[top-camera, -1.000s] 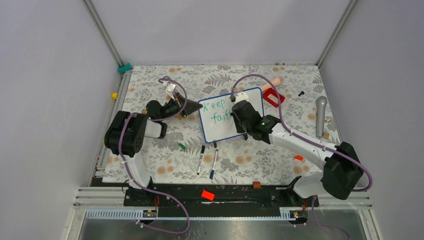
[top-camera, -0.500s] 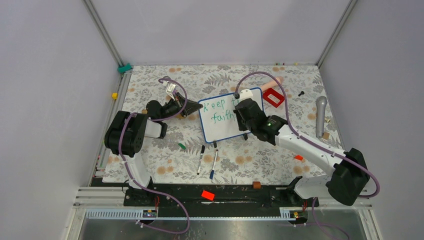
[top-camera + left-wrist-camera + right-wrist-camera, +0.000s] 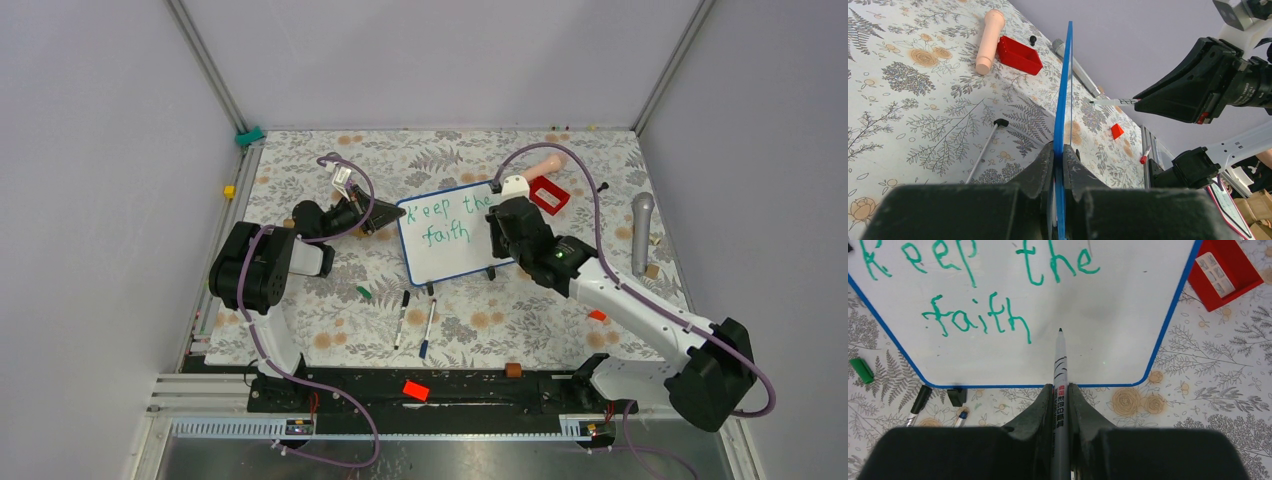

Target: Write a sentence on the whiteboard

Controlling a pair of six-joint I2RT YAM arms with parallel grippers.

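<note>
— From above, where is the board?

— The whiteboard (image 3: 455, 262) stands in the middle of the table (image 3: 330, 330). Its long side runs left to right and its face is tipped toward my bases. My left tool (image 3: 392, 222) is clamped tight on its left edge, I'd say to steady it under the pen. My right tool (image 3: 503, 222) hangs over its right half.

— And your left wrist camera?

— There the board is edge-on, a thin blue rim rising straight up from between my closed fingers. The marker (image 3: 1110, 102) comes in from the right, lying about level. Its nib aims at the writing face and stops just short of it, as far as I can tell.

— Right wrist?

— That tool is nearly shut, pinching the marker's barrel. The marker's long axis runs straight out along my fingers, nib toward the board. The sentence (image 3: 978, 295) so far reads "Keep the faith", green, over two lines. The nib sits just right of "faith" over blank white, which I judge is where the next word belongs.
</note>
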